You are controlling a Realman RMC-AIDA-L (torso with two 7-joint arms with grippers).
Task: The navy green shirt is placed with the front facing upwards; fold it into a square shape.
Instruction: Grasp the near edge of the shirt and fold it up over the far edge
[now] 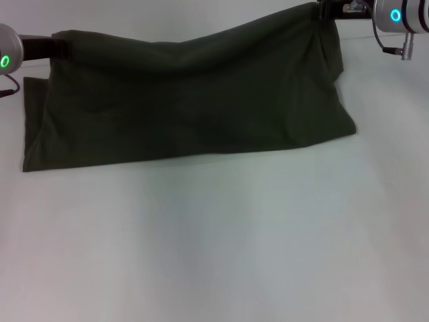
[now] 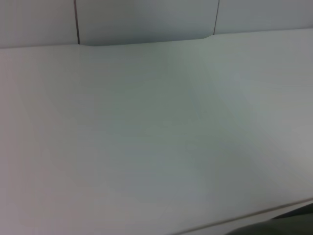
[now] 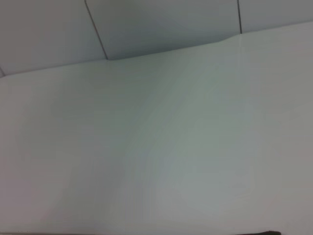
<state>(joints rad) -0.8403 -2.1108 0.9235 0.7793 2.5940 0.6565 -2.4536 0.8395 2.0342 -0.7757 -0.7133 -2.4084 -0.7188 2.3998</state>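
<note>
Shirt, navy green, plain side shown, is held raised along its upper edge across the white worktop, from 10 to 1 o'clock in the head view; its lower edge rests on the worktop. Left claw is closed on the 10 o'clock corner. Right claw is closed on the 1 o'clock corner.

Dark green shirt held up, plain side showing.
Its top edge hung stretched and sagging, its lower edge resting on the surface.
</note>
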